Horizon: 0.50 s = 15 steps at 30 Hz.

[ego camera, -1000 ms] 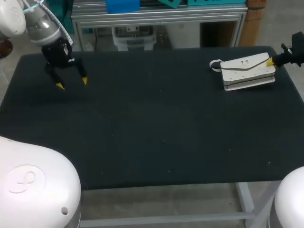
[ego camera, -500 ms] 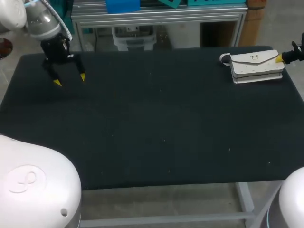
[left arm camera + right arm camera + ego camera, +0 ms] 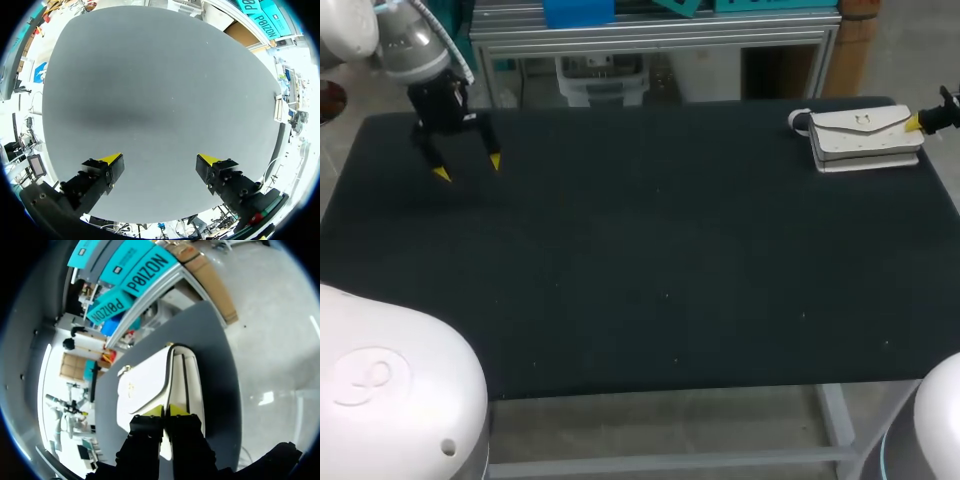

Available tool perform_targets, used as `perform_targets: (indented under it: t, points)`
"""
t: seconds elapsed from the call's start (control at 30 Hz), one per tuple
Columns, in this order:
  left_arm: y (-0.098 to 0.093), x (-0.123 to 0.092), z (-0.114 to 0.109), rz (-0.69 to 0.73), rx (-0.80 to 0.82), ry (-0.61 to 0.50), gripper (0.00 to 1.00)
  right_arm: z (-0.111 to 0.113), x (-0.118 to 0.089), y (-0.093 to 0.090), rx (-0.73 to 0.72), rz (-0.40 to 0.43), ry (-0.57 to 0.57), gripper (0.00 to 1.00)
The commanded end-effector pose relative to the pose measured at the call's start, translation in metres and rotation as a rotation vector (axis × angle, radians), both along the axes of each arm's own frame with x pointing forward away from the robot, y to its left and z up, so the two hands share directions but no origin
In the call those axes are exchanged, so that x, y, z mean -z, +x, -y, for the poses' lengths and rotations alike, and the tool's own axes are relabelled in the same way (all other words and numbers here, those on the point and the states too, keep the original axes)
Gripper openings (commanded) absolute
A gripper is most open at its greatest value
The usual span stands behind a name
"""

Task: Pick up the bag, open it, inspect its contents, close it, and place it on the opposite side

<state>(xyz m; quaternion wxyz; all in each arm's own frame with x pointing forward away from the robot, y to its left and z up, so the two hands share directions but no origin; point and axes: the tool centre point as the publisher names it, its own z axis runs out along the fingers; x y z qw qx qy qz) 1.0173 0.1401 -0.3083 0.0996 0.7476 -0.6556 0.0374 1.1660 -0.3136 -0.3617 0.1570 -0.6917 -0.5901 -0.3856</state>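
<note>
- Right pincer [image 3: 165, 411]: your fingers are pressed almost together on the near end of the white bag [image 3: 192, 385], apparently pinching a thin part of it.
- Your left pincer [image 3: 469, 167] hangs spread and empty over the far left corner of the tabletop [image 3: 650, 260], well apart from the bag.
- You have the bag at the tabletop's far right corner, its flap [image 3: 142, 390] lying shut. Whether it is lifted clear, you cannot tell.
- From this you cannot tell how much of the opening, inspecting, closing and carrying across is done and how much is still ahead of you.
</note>
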Motion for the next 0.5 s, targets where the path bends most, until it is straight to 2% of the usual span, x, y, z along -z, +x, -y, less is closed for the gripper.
perform_targets:
  t: [0.03, 0.1, 0.13, 0.17, 0.27, 0.3, 0.5]
  points:
    - [0.001, 0.001, 0.001, -0.003, 0.004, 0.001, 1.00, 0.009, 0.006, 0.012, -0.180, -0.158, 0.042, 0.00]
    - [0.000, 0.000, 0.001, -0.003, 0.007, 0.001, 1.00, 0.011, 0.009, 0.014, -0.177, -0.166, 0.046, 0.00]
    - [0.000, 0.000, 0.001, -0.003, 0.008, 0.001, 1.00, 0.011, 0.009, 0.015, -0.176, -0.169, 0.048, 0.04]
    - [0.000, 0.000, 0.001, -0.002, 0.010, 0.003, 1.00, 0.012, 0.010, 0.016, -0.176, -0.172, 0.049, 0.23]
    - [-0.001, -0.001, 0.001, 0.011, 0.011, 0.014, 1.00, 0.013, 0.011, 0.017, -0.169, -0.184, 0.041, 0.44]
    - [-0.001, -0.002, 0.001, 0.023, 0.010, 0.016, 1.00, 0.014, 0.011, 0.017, -0.168, -0.185, 0.039, 1.00]
    - [-0.002, -0.004, -0.001, 0.048, 0.000, 0.010, 1.00, 0.019, -0.002, 0.008, -0.145, -0.191, 0.008, 1.00]
